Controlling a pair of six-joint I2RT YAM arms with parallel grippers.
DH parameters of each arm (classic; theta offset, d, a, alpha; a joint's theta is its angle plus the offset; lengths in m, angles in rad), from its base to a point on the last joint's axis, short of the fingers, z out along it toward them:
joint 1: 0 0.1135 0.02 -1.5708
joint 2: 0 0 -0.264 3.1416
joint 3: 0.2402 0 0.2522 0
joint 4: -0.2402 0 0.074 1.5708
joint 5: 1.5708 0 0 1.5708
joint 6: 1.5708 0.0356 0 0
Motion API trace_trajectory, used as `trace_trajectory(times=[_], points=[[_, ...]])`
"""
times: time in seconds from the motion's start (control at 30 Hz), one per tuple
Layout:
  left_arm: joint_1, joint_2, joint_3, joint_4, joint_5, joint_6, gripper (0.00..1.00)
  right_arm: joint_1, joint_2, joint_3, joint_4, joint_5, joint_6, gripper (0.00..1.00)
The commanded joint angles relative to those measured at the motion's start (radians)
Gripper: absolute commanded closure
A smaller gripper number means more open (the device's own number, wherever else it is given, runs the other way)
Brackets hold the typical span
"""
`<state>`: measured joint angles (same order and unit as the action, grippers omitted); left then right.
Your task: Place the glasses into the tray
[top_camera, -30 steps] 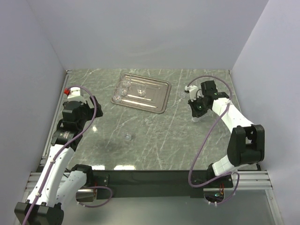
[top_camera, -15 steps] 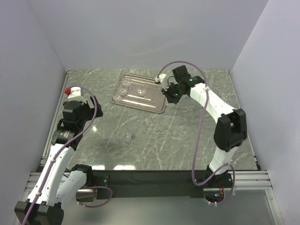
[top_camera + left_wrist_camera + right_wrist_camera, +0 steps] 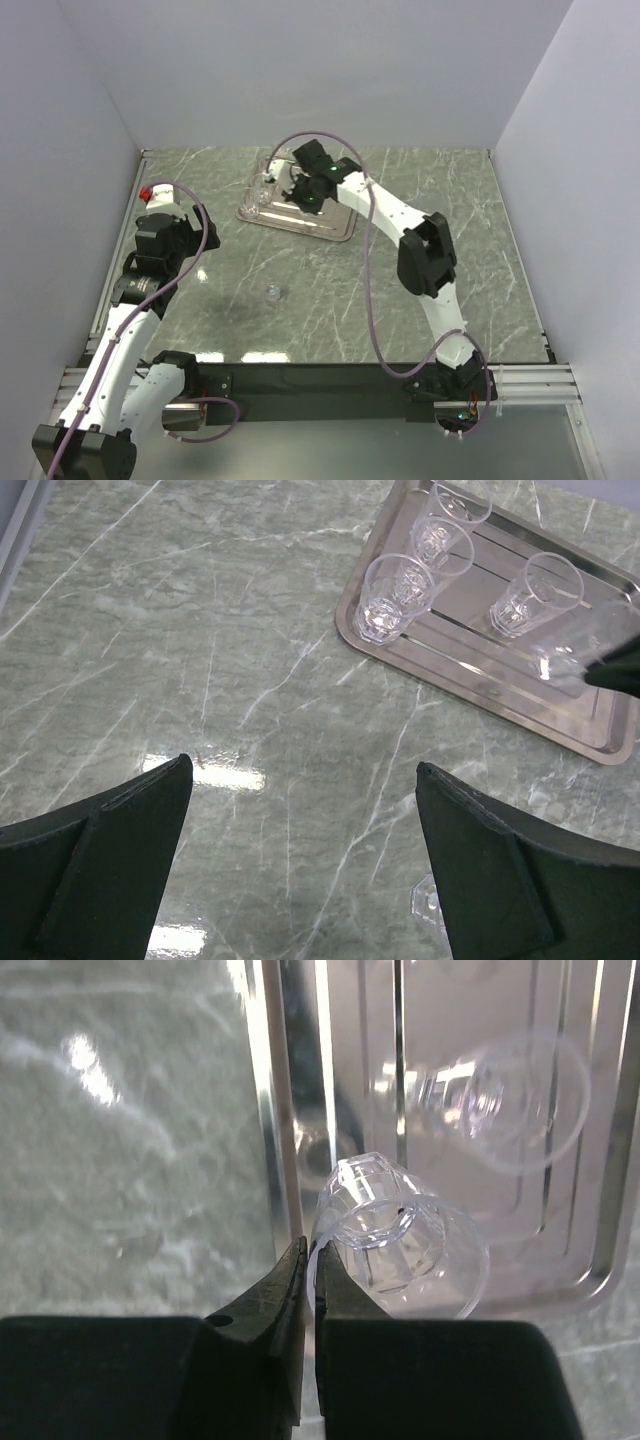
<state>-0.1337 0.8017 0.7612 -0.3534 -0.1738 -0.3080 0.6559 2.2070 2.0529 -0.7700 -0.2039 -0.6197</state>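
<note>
The silver tray (image 3: 338, 216) lies at the back middle of the table, with several clear glasses (image 3: 396, 597) standing in it near its left end. My right gripper (image 3: 311, 1247) is shut on the rim of one glass (image 3: 405, 1243), held tilted just above the tray (image 3: 273, 1090) near its edge. Beyond it another glass (image 3: 505, 1095) stands in the tray. My right gripper (image 3: 299, 190) hovers over the tray. My left gripper (image 3: 303, 770) is open and empty over bare table. A lone glass (image 3: 272, 291) sits on the table, half hidden behind my left gripper's right finger (image 3: 500, 870).
Grey walls close the table at the back and both sides. A small red object (image 3: 144, 193) sits at the left edge by my left arm. The right arm's purple cable (image 3: 368, 270) loops over the middle of the table.
My right arm has swung from the table's right side leftward to above the tray, carrying its glass. The left arm has not moved.
</note>
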Motion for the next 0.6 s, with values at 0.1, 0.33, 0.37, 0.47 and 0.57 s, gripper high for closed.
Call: trace_trajectory(times=[0.1, 0.33, 0.37, 0.47, 0.57], points=[[0.008, -0.002, 0.009, 0.047, 0.008, 0.018, 0.01, 0.071, 0.123, 0.223, 0.075, 0.142, 0.02, 0.98], [0.006, -0.006, 0.007, 0.05, 0.014, 0.017, 0.01, 0.129, 0.206, 0.251, 0.202, 0.23, -0.011, 0.96], [0.006, -0.006, 0.007, 0.05, 0.016, 0.017, 0.0, 0.136, 0.215, 0.259, 0.212, 0.239, -0.012, 0.95], [0.006, -0.01, 0.006, 0.053, 0.017, 0.015, 0.01, 0.151, 0.24, 0.266, 0.235, 0.259, -0.023, 0.94], [0.006, -0.013, 0.004, 0.053, 0.017, 0.017, 0.01, 0.157, 0.258, 0.265, 0.248, 0.262, -0.031, 0.91]])
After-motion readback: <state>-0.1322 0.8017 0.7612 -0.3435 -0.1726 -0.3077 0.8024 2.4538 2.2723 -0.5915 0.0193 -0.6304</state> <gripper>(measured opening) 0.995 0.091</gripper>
